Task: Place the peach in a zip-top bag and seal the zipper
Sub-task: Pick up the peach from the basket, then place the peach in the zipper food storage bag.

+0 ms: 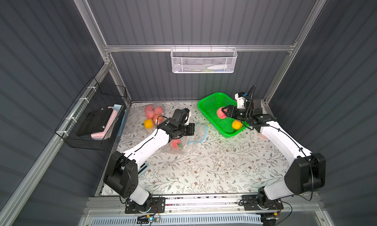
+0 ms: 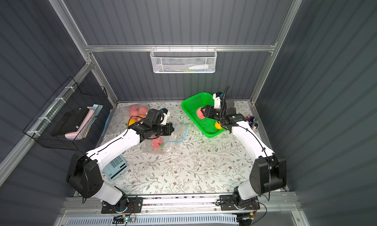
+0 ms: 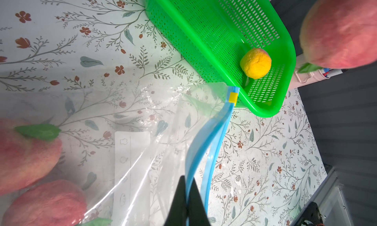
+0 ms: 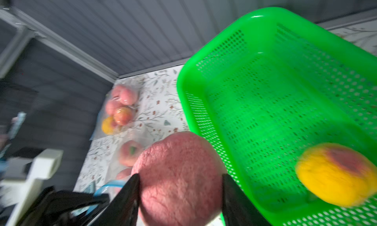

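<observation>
Your right gripper [image 4: 180,177] clamps the fuzzy pink peach [image 4: 177,153] by its sides, over the green perforated basket [image 4: 183,78]. It looks soft and light, so squeeze gently. Your left gripper [image 3: 187,180] pinches the blue rim [image 3: 208,145] of the clear zip-top bag [image 3: 142,153].

We record two arms of one build. The left arm [image 1: 146,143] and right arm [image 1: 281,139] carry white shells on the long links behind the gripper, and black rounded joint housings [image 1: 122,174] farther back from it. A thin black cable [image 1: 142,144] runs along each white shell, held by small clips. The left gripper [image 3: 187,182] and right gripper [image 1: 226,112] are black; their fingers [image 4: 128,196] are smooth and taper to narrow tips. Just behind each gripper we note a black camera block [image 1: 256,103] on a white bracket [image 1: 240,99]. Farthest from the gripper, each base plate [image 1: 157,204] is black, fixed with screws, with thin wires [image 1: 154,210] beside it.
</observation>
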{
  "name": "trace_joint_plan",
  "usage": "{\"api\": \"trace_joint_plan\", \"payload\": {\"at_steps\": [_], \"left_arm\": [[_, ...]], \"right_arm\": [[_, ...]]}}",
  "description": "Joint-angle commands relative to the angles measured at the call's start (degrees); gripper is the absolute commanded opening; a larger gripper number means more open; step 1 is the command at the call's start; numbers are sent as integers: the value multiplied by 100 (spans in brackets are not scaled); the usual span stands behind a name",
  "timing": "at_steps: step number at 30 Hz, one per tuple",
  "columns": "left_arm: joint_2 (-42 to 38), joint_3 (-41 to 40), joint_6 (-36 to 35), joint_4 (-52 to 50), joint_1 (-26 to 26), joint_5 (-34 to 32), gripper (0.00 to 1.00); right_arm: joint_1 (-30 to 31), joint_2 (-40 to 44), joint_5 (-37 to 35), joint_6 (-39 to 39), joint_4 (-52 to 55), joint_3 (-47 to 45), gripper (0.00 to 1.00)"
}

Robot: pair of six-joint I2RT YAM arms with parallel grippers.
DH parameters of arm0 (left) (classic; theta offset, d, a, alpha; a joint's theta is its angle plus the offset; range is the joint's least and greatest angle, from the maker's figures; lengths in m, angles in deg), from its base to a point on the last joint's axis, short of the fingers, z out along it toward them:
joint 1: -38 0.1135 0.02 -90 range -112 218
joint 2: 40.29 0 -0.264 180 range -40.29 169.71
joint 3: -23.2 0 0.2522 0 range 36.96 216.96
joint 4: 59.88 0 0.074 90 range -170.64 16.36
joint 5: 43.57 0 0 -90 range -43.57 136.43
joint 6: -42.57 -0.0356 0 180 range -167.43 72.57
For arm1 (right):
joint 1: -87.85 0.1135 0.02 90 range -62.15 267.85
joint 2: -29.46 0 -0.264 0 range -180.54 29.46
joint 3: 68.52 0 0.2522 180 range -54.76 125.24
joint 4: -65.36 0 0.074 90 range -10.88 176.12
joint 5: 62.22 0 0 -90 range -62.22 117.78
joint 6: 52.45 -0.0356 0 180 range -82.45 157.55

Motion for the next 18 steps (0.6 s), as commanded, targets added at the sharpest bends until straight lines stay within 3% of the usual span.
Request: {"api": "trace_joint_plan", "payload": {"at_steps": [1, 8, 18], "left_arm": [[-205, 223, 11, -63, -5, -1, 0], [-465, 299, 321, 139, -2, 346, 0], [-767, 428, 236, -52, -7, 206, 0]], "right_arm": [[109, 251, 1120, -172, -529, -301, 43], [726, 757, 1240, -245, -1181, -626, 43], [1184, 947, 1121, -145, -1866, -1042, 44]]}}
